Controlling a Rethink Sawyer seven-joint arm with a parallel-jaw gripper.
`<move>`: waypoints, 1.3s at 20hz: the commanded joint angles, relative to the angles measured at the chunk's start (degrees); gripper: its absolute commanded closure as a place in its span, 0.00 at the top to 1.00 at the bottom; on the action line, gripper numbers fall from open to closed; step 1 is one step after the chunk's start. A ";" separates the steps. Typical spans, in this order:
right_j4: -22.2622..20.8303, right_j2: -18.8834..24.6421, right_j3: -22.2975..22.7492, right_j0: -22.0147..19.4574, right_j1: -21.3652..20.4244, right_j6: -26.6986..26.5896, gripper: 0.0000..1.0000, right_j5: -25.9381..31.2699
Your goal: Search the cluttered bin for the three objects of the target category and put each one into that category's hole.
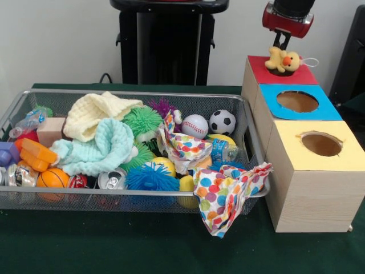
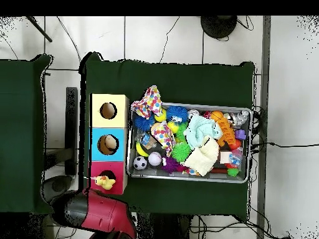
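A yellow plush duck [image 1: 283, 60] rests on the hole of the red box [image 1: 299, 75], tilted, with a string loop trailing to its right. My gripper [image 1: 280, 44] hangs straight above it, its two fingers close together and pinching the top of the duck. From overhead, the duck [image 2: 104, 182] lies at the edge of the red box [image 2: 118, 180], with the red arm [image 2: 103, 211] just beside it. The wire bin [image 1: 137, 93] holds a baseball [image 1: 195, 125], a soccer ball [image 1: 222, 121] and a small basketball [image 1: 52, 178] among other clutter.
A blue box [image 1: 326, 112] and a yellow box [image 1: 296, 137] stand in line with the red one, each with a round hole. The bin also holds cloths, spiky balls and cans. A polka-dot cloth [image 1: 228, 197] hangs over the bin's near right corner.
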 commanded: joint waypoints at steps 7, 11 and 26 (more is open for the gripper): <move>2.63 5.67 -4.67 -4.56 -2.21 10.57 0.00 0.54; 3.18 6.90 -5.00 -5.73 -2.43 10.14 0.00 -2.10; 2.05 7.17 -6.81 -7.05 -1.98 10.02 0.00 -8.65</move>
